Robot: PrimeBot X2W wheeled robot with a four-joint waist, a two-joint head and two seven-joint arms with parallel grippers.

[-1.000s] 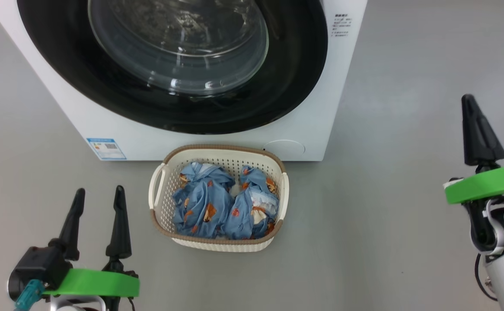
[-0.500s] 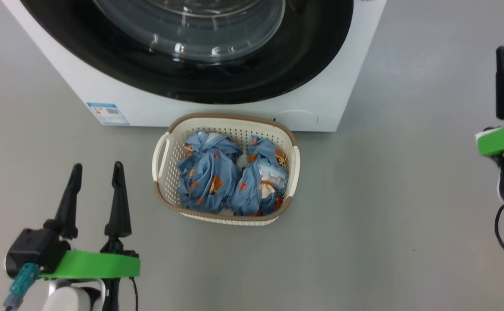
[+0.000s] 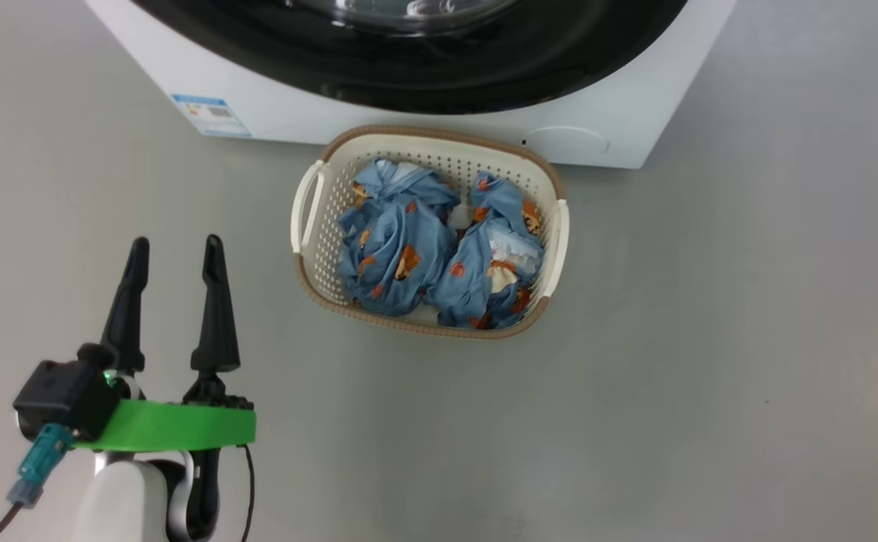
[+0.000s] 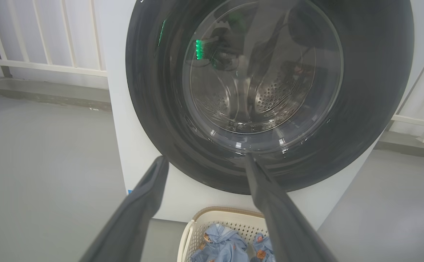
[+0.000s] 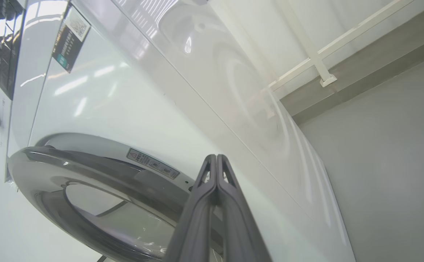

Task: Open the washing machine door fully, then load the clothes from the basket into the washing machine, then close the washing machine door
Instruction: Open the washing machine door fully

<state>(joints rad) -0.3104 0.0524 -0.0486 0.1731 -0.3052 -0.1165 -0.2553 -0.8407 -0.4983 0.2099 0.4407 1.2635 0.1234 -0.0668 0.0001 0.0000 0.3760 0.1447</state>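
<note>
1. Head: left tool (image 3: 176, 242) at 7 o'clock, jaws wide, empty. The clothes (image 3: 401, 256) lay in the basket (image 3: 439, 134), just beside the washing machine (image 3: 635, 128) at 12.
2. Left wrist: washing machine door (image 4: 372, 109) looked closed.
3. Right wrist: right tool (image 5: 216, 157) pinched together, empty.

A smooth grey floor (image 4: 41, 174) stretched away on either side of the left tool (image 4: 204, 158). Beyond it, up and left of that tool, a white railing (image 4: 48, 67) stood on a grey kerb (image 4: 44, 95).
</note>
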